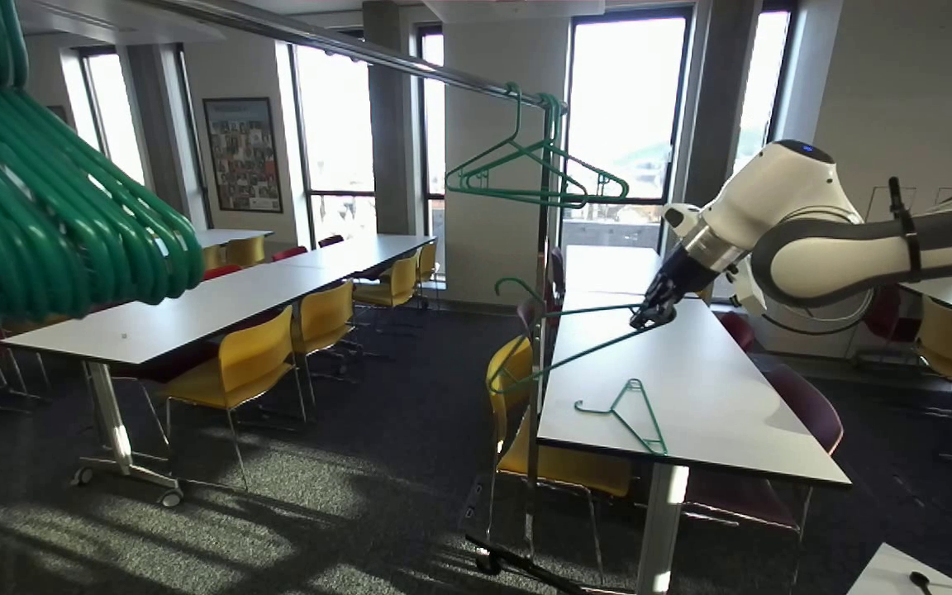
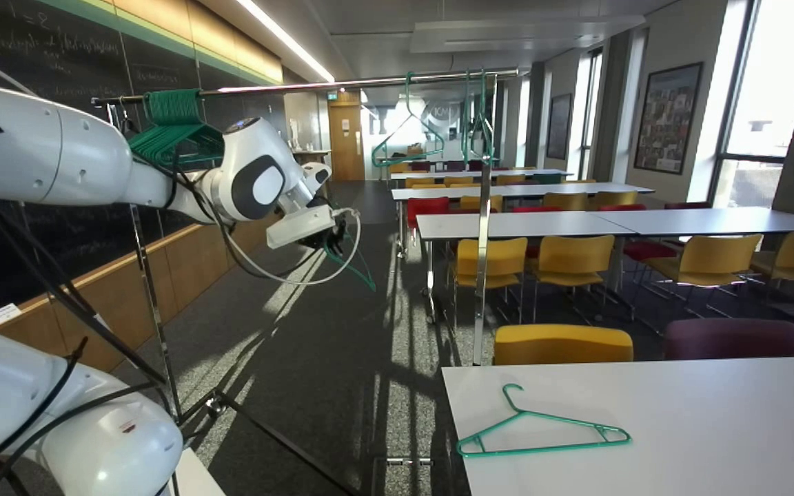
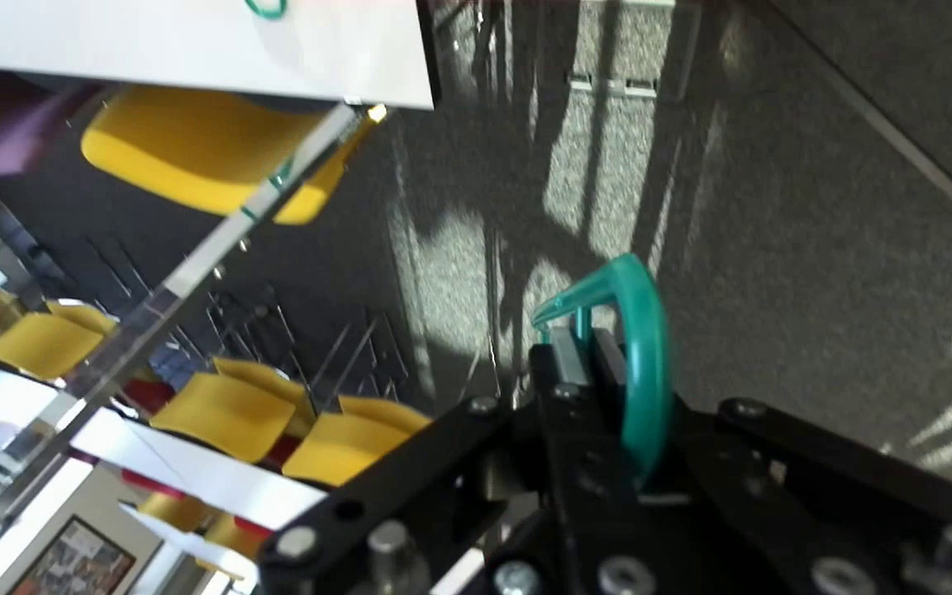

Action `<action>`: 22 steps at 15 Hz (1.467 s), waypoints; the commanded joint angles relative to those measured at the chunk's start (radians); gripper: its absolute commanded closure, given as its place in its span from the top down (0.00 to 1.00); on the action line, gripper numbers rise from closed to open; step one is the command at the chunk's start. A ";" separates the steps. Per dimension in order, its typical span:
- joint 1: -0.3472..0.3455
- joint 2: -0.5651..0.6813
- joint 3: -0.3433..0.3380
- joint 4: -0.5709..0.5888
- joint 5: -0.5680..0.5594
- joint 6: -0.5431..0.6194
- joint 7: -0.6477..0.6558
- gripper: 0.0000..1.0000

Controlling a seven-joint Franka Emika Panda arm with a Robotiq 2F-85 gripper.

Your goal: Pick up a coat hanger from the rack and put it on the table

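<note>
Black metal pincer (image 3: 587, 349) clamps a thin green triangular plastic coat hanger (image 3: 645, 355) by one corner.
Hook (image 1: 517, 280) beyond the pincer's tips, it should prove light, stiff, slick, perhaps swivelling; gripping nearer the hook might balance it.

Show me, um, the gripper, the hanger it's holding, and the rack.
Gripper (image 3: 587, 351): in the wrist view, midway between its fingertips.
Held hanger (image 3: 648, 364): in the wrist view, on its curved green tubing.
Rack (image 2: 342, 83): in an exterior view, on its rail.

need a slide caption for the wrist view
The tool grips a green coat hanger above sun-striped carpet, with the rack's upright and white table at picture left.
</note>
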 commanded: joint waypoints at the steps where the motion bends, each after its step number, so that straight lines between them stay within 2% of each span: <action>1: -0.118 -0.051 0.038 -0.042 -0.153 -0.122 0.046 0.01; 5: -0.199 -0.072 0.074 -0.017 -0.350 -0.264 0.071 0.01; 10: -0.235 -0.083 0.096 0.024 -0.599 -0.383 0.073 0.01; 15: -0.291 0.088 0.058 0.081 -0.987 -0.345 0.180 0.01; 22: -0.283 0.383 0.021 0.272 -1.517 -0.455 0.428 0.01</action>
